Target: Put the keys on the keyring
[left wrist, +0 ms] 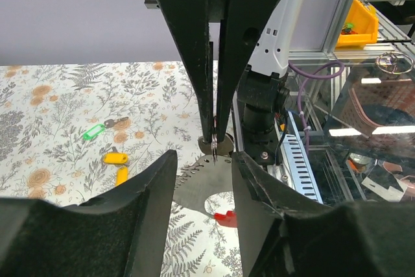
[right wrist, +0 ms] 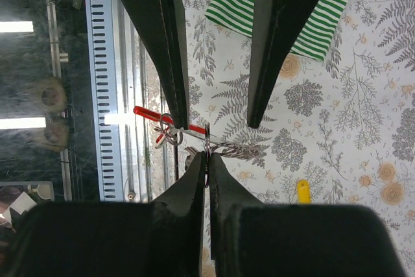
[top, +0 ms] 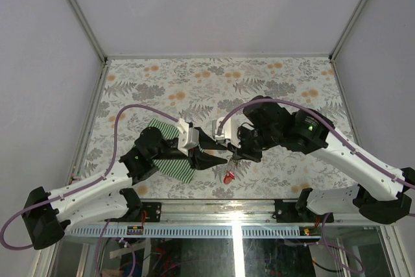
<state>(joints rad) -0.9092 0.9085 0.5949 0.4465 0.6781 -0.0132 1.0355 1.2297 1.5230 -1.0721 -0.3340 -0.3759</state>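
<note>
The keyring [right wrist: 207,139], a thin grey loop seen edge-on, has a red strap [right wrist: 148,115] hanging from it. My right gripper [right wrist: 207,158] is shut on the loop and holds it above the table. In the left wrist view the loop [left wrist: 214,144] sits at the tips of the right fingers, with the red strap [left wrist: 225,218] below. My left gripper [left wrist: 203,156] is open and empty, one finger on each side of the held loop. A green-tagged key [left wrist: 94,132] and two yellow keys [left wrist: 115,157] lie on the table beyond. From above both grippers [top: 224,155] [top: 237,154] meet near the front edge.
A green-and-white striped cloth [top: 170,154] lies under the left arm and also shows in the right wrist view [right wrist: 285,4]. The slotted metal rail [right wrist: 107,95] of the table's front edge runs close in front of the grippers. The floral table [top: 214,82] extends to the back.
</note>
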